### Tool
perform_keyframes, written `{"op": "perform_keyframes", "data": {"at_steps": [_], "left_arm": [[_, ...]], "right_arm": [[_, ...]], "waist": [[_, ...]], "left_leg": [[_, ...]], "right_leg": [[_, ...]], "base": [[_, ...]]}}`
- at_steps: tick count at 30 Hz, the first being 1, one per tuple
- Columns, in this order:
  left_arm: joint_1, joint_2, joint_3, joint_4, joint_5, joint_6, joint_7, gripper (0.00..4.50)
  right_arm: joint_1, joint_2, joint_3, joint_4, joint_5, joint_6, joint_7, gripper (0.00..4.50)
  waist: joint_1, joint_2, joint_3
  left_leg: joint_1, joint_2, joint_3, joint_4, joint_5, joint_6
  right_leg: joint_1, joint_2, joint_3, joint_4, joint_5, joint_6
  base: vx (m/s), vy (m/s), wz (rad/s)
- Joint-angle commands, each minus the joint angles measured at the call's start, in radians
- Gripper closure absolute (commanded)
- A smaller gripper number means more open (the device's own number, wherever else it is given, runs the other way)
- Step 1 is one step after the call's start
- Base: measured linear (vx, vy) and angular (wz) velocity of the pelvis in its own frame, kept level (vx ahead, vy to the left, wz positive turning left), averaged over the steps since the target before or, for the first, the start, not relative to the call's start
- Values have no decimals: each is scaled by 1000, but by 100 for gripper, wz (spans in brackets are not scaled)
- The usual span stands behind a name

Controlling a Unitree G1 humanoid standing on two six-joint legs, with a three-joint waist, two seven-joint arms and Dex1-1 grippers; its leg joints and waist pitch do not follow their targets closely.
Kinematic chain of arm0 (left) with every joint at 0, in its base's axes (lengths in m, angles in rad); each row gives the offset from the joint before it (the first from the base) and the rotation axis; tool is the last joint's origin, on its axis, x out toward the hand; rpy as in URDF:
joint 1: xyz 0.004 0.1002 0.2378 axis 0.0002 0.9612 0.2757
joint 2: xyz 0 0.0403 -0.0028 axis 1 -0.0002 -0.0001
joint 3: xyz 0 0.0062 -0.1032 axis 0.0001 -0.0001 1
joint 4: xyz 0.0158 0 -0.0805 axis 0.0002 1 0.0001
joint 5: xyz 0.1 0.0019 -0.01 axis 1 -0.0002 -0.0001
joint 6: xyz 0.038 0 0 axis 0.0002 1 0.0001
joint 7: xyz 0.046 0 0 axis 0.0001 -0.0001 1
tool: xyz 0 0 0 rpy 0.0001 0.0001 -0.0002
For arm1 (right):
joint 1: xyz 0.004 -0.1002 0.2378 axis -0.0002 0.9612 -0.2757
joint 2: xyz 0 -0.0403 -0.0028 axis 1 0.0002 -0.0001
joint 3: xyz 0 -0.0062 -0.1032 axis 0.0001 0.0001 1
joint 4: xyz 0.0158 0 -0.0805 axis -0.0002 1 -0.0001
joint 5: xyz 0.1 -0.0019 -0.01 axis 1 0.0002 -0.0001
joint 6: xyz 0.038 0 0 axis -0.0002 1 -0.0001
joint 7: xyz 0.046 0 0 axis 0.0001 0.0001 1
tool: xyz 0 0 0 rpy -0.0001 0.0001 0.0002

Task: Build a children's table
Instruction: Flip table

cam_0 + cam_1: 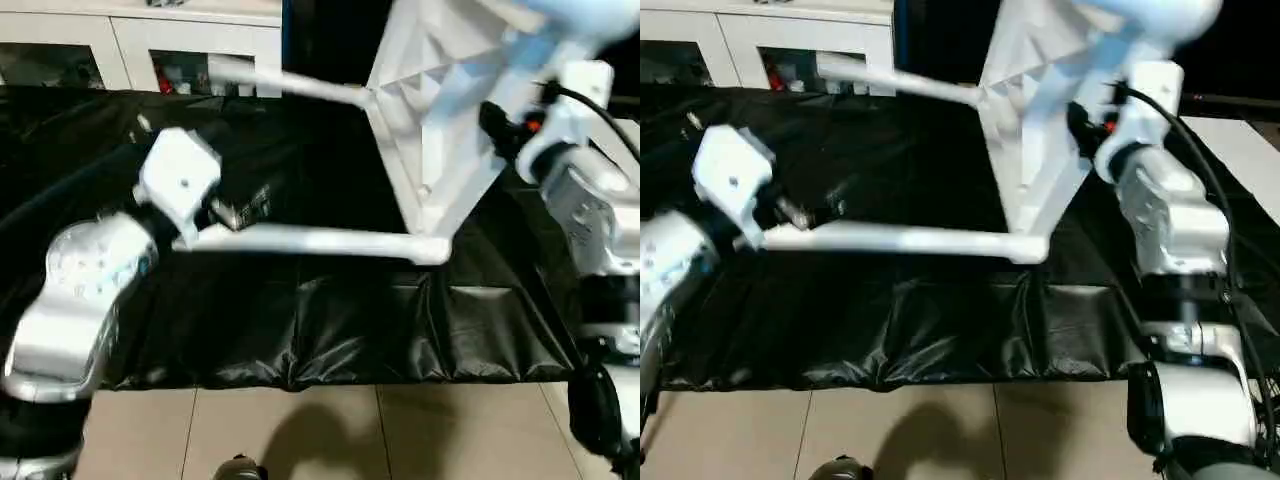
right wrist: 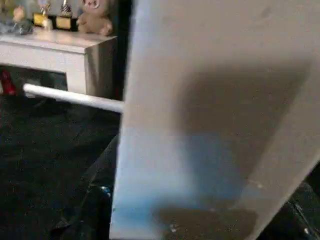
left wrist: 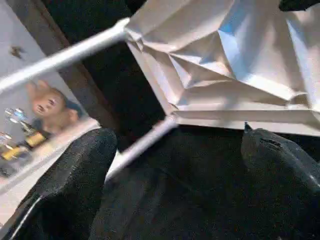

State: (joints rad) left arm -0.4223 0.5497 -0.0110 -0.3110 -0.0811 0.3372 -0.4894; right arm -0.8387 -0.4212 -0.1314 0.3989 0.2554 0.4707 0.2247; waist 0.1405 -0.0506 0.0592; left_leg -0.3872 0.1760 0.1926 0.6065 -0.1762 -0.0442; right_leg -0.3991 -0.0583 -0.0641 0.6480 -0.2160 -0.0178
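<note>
The children's table top (image 1: 440, 110) stands tilted on edge above the black cloth, its ribbed underside facing left. Two white legs sit in its sockets and point left: a lower leg (image 1: 320, 240) and an upper leg (image 1: 290, 85). My right gripper (image 1: 1085, 120) is shut on the top's right edge, and the smooth face of the top (image 2: 210, 125) fills the space between its fingers (image 2: 95, 210). My left gripper (image 1: 240, 212) is at the free end of the lower leg (image 3: 142, 145), fingers (image 3: 75, 175) wide open, the leg passing between them ungripped.
Black cloth (image 1: 330, 320) covers the work surface, with its front edge over a tiled floor (image 1: 300, 430). A white glass-door cabinet (image 1: 150, 50) stands behind, and a shelf holds a teddy bear (image 2: 97, 17) with small trophies.
</note>
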Motion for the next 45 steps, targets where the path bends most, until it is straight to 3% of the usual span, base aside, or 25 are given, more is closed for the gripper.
{"op": "perform_keyframes", "data": {"at_steps": [1, 3, 7, 9, 10, 11, 12, 16, 17, 21, 28, 34, 43, 45], "left_arm": [[-30, 11, -7, 6, 21, -10, 4, 0], [-64, 10, -16, 14, 34, -24, 4, 0], [-87, 2, -31, 12, 33, -37, -6, 0], [-114, -3, -69, 1, 41, -57, -33, 0], [-121, -4, -78, -1, 42, -62, -41, 0], [-124, -4, -81, -1, 42, -64, -44, 0], [-152, -12, -93, 9, 64, -101, -35, 0], [-216, -20, -118, 27, 119, -214, -21, 0], [-227, -18, -126, 29, 128, -240, -25, 0], [-266, -17, -134, 54, 174, -308, 2, 0], [-321, 1, -136, 137, 262, -392, 54, 0], [-350, 11, -126, 188, 326, -430, 92, 0], [-370, 17, -112, 243, 369, -488, 124, 0], [-391, 17, -110, 267, 387, -499, 142, 0]], "right_arm": [[-43, -25, -10, -8, -17, 3, -5, 237], [-67, -34, 18, 9, -37, 4, 9, 237], [-74, -40, 43, 13, -56, 1, 15, 237], [-57, -33, 83, -19, -73, 14, 44, 237], [-51, -30, 95, -30, -77, 18, 54, 237], [-48, -29, 99, -34, -79, 19, 58, 210], [-31, -26, 123, -57, -88, 29, 71, 210], [2, -9, 143, -77, -111, 31, 53, 166], [8, -3, 141, -75, -115, 26, 38, 166], [22, 21, 126, -50, -120, -49, 5, 166], [51, 70, 122, 25, -134, -191, 3, 166], [80, 99, 139, 122, -159, -240, -14, 166], [76, 138, 105, 278, -157, -361, -9, 166], [64, 144, 104, 340, -160, -404, -3, 183]], "waist": [[-8, 0, -74], [-9, -8, -73], [-7, -8, -73], [-6, -14, -73], [-5, -11, -73], [-6, -12, -73], [-7, -17, -72], [-11, -10, -74], [-16, -13, -73], [-27, -11, -73], [-29, -10, -71], [-29, -9, -74], [-26, -9, -75], [-26, -8, -76]], "left_leg": [[26, 49, -21, -57, -61, -27], [23, 49, -20, -58, -65, -29], [22, 50, -20, -57, -62, -34], [21, 50, -19, -56, -57, -29], [22, 51, -19, -56, -55, -30], [21, 51, -20, -56, -51, -30], [21, 51, -19, -56, -48, -29], [20, 50, -23, -54, -24, -32], [18, 50, -23, -56, -32, -35], [21, 52, -22, -57, -72, -50], [24, 54, -23, -59, -104, -58], [25, 54, -24, -58, -87, -55], [23, 55, -23, -57, -90, -44], [24, 55, -23, -56, -93, -43]], "right_leg": [[46, -75, 56, -60, -13, -145], [48, -78, 55, -60, -15, -153], [49, -80, 57, -58, -10, -154], [49, -81, 57, -59, -9, -153], [48, -82, 57, -58, -14, -153], [49, -81, 57, -57, -11, -153], [50, -81, 57, -57, -5, -154], [53, -80, 57, -56, 42, -150], [55, -81, 57, -55, 49, -155], [54, -83, 58, -57, 17, -161], [49, -84, 57, -63, -28, -159], [51, -85, 56, -57, 5, -173], [50, -88, 56, -55, 17, -188], [49, -88, 55, -54, 20, -192]], "base": [[0, 0, 0], [0, 0, 0], [0, 0, 0], [0, 0, 0], [0, 0, 0], [0, 0, 0], [0, 0, 0], [0, 0, 0], [0, 0, 0], [0, 0, 0], [0, 0, 0], [0, 0, 0], [0, 0, 0], [0, 0, 0]]}}
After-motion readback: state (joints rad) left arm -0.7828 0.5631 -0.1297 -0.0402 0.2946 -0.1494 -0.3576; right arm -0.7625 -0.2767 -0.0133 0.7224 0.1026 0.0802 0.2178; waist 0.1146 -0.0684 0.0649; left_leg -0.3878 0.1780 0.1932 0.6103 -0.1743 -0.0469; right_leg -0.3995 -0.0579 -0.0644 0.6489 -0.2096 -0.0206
